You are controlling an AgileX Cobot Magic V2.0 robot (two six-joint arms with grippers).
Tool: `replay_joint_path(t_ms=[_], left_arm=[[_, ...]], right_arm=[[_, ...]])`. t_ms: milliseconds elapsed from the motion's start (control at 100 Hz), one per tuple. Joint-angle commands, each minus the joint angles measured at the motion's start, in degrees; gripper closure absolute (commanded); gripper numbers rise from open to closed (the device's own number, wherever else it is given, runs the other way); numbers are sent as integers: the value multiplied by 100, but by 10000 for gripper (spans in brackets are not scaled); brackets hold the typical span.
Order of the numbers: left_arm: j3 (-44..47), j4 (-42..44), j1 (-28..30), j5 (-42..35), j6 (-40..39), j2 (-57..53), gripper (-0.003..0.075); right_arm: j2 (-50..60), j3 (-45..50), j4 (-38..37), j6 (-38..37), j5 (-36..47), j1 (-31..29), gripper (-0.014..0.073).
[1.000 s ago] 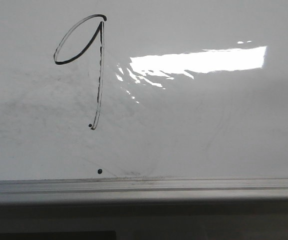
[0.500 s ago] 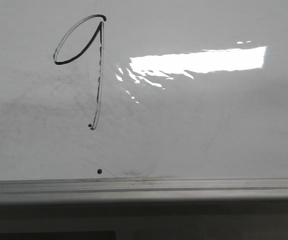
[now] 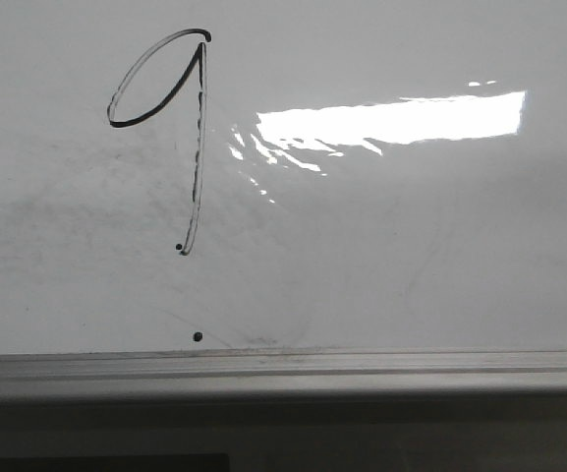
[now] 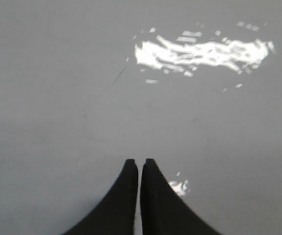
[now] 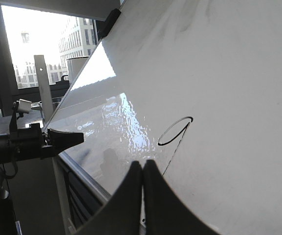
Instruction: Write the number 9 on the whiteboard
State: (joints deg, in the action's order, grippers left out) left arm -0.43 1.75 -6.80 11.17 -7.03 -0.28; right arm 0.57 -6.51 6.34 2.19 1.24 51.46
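Note:
The number 9 (image 3: 197, 147) is drawn in thin black marker at the upper left of the whiteboard (image 3: 411, 246), with a slanted loop and a long stem. It also shows in the right wrist view (image 5: 176, 134), just beyond my right gripper (image 5: 143, 164), which is shut and empty. My left gripper (image 4: 139, 163) is shut and empty over a bare grey stretch of the whiteboard (image 4: 57, 98). Neither gripper shows in the front view.
Two small black dots (image 3: 198, 336) sit below the stem. The grey metal edge strip (image 3: 362, 366) runs along the board's lower side. Light glare (image 3: 391, 120) lies right of the figure. In the right wrist view, another arm's dark part (image 5: 28, 143) and a window stand beyond the board's edge.

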Motion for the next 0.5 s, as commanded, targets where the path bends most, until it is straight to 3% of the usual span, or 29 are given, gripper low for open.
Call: replay_joint_path(t_ms=[0, 490], left_arm=[[237, -45, 230, 377, 11, -65, 741], [237, -76, 469, 512, 130, -127, 741]], right_arm=[[107, -140, -64, 46, 417, 15, 657], [107, -140, -64, 46, 417, 15, 657]])
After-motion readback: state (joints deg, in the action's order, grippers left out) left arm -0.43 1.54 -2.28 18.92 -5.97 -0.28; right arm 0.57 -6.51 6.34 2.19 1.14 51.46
